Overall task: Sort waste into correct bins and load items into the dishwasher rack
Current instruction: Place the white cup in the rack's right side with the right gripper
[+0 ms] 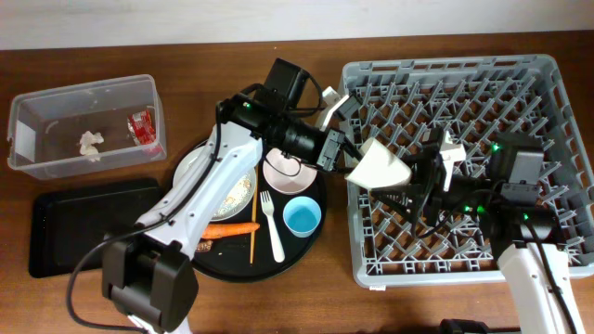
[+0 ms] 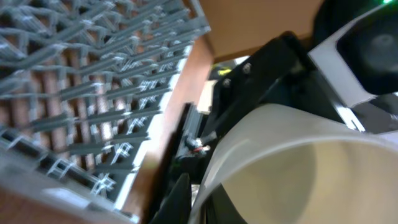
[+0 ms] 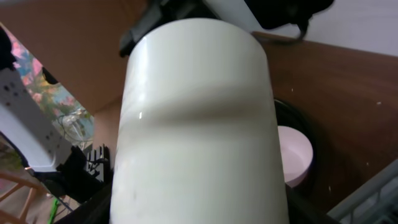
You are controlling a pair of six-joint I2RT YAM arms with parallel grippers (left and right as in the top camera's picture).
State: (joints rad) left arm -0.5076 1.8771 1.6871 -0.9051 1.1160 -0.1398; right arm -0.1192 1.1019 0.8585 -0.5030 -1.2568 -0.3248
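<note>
- Table (image 1: 232, 51): brown top with visible wood grain. It fills nearly the whole overhead view as the one work surface.
- Far edge: a pale, whitish strip (image 1: 139, 17) runs along the top of the overhead view beyond the table. Wall or floor, cannot tell which.
- Right wrist view: the same brown top, with a plain whitish surface (image 3: 373, 25) behind its far edge.
- Left side of that view: a blurred patch of pink and green (image 3: 37, 84), nature not determinable. Below it are light wooden bars (image 3: 12, 186), too blurred to identify.
- Light: even and diffuse across the table; shadows are soft-edged and short.
</note>
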